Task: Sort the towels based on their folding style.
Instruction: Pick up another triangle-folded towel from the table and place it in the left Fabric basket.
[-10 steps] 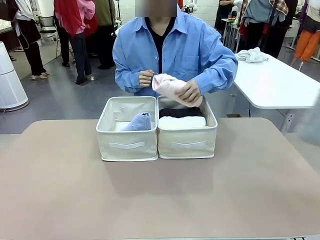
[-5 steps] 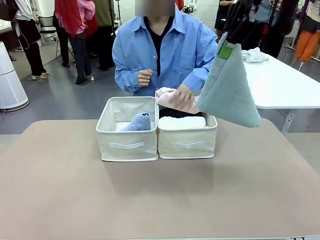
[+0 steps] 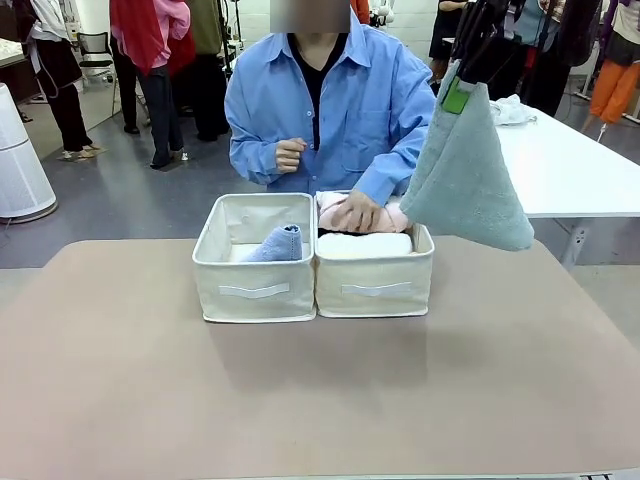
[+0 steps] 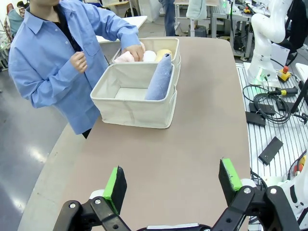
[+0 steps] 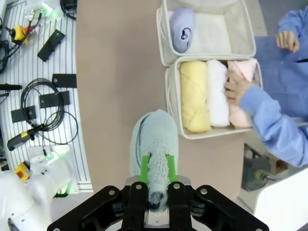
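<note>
Person's hand [image 3: 358, 212] now pressing pink roll [image 3: 396, 215] into right box [image 3: 375, 284]. Right jaws clamping grey-green cone [image 3: 466, 176] by tip, left jaws gaping, empty. Risk: swinging cone striking hand, entering wrong box.

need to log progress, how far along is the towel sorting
Nearly finished. Done: the lavender-blue cone sits in the left box; yellow and white rolls lie in the right box. In hand: the person's hand presses the pink roll in, and the right gripper holds the grey-green cone aloft. Left: putting that cone beside the lavender one.
</note>
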Controlling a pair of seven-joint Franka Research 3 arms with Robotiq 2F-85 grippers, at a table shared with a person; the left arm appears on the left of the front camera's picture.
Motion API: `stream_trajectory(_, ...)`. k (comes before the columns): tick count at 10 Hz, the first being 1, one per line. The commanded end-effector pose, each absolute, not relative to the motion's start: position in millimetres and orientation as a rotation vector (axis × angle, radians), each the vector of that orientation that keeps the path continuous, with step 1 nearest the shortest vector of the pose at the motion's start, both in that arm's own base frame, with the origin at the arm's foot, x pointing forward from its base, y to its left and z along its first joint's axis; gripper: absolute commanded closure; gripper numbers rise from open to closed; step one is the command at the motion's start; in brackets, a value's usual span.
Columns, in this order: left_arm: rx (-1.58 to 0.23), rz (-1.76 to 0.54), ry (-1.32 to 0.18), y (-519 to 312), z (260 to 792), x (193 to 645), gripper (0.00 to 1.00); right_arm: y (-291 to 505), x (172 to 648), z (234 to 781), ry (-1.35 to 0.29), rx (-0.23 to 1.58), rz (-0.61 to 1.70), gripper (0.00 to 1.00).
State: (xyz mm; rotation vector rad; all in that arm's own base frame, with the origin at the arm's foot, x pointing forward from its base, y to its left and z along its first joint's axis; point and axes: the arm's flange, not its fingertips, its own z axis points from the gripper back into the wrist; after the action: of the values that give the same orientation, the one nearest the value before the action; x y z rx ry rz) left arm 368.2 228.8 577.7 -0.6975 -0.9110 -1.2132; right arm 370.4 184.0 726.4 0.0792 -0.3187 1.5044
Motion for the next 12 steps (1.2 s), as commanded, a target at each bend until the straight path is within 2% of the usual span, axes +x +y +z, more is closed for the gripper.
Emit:
stream_trajectory(1, -0.706, -1.207, -0.939, 227.7, 578.4, 366.1, 0.0, 182.5, 368.2, 723.6, -0.325, 0.095, 1.51, 0.86)
stream_trajectory(12, -0.706, -1.207, -0.939, 227.7, 578.4, 366.1, 0.0, 184.1, 370.2, 726.2, -0.318, 0.079, 1.505, 0.86)
